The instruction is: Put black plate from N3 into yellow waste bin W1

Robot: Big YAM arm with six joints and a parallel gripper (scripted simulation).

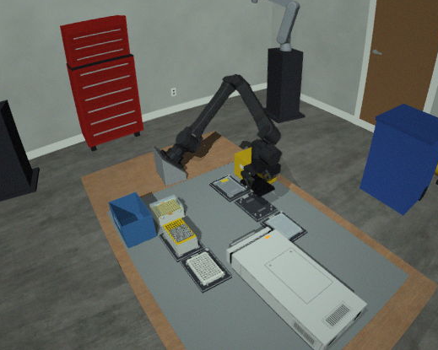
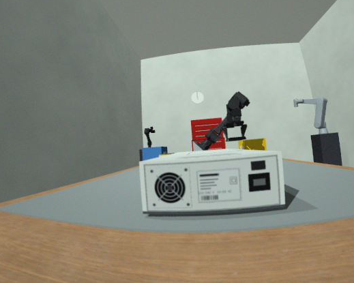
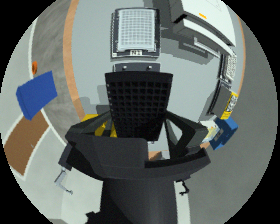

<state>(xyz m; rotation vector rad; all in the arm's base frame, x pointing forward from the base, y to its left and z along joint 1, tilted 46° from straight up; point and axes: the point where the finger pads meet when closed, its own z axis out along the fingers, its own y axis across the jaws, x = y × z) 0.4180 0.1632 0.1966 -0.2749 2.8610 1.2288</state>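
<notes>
My gripper [image 1: 256, 177] [image 2: 235, 132] [image 3: 138, 113] is shut on the black plate [image 1: 263, 186] [image 2: 235, 138] [image 3: 138, 100] and holds it level in the air. The plate hangs above the bench, between the empty dark nest N3 [image 1: 256, 207] and the yellow waste bin W1 [image 1: 240, 161] [image 2: 253, 144]. The bin stands upright at the back of the grey mat, just behind my gripper and partly hidden by the arm. In the wrist view the plate's grid of wells fills the middle between the two fingers.
A big white instrument [image 1: 297, 283] [image 2: 211, 181] lies at the front. Nests with pale plates [image 1: 229, 186] [image 1: 284, 225] [image 3: 134, 28] flank N3. A blue bin [image 1: 132, 220], two tip boxes [image 1: 167, 208] [image 1: 180, 233] and a white plate [image 1: 204, 267] stand at the left.
</notes>
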